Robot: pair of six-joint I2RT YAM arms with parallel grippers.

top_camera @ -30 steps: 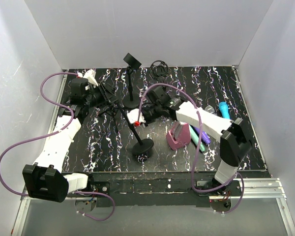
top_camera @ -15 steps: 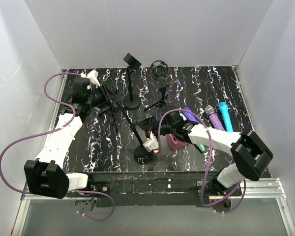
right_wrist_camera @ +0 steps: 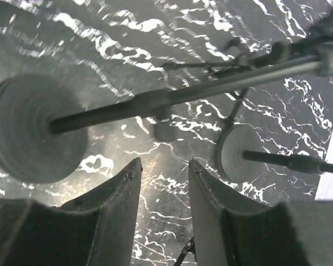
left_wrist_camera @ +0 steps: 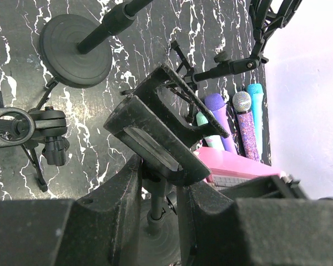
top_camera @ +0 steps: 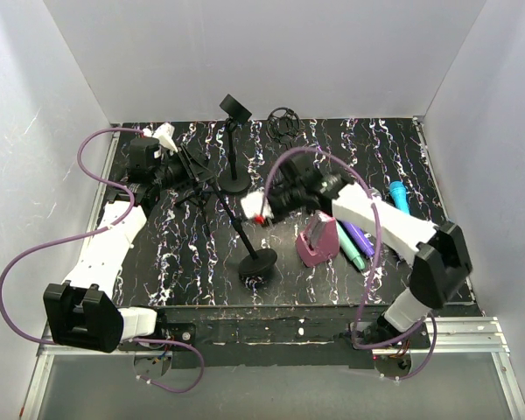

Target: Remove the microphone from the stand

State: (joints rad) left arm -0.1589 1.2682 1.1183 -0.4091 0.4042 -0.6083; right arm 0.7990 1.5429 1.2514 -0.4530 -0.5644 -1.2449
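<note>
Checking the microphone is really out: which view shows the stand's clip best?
Left wrist: the clip fills the frame, nothing in it, above the left gripper shut on the pole. Top view shows it small and dark; right wrist shows stand poles and round bases, but no clip.

Counter [top_camera: 350, 144] top is a glossy black sheet with white marble veining, and you can see light bouncing off it. The round stand base [top_camera: 257, 262] is matt black, looks like painted metal. The stand pole [left_wrist_camera: 156, 202] rising from it is the same dull black tube. The mic clip [left_wrist_camera: 161, 133] atop that pole is rough, dusty-looking black plastic, scuffed grey at the edges. The left pincer [left_wrist_camera: 158, 188] and right pincer [right_wrist_camera: 164, 177] have grainy matt black plastic fingers. Right of the base there's a pink case [top_camera: 318, 242] in smooth satin plastic. Past it is a purple glitter microphone [left_wrist_camera: 246, 130] with a silvery mesh head.
</note>
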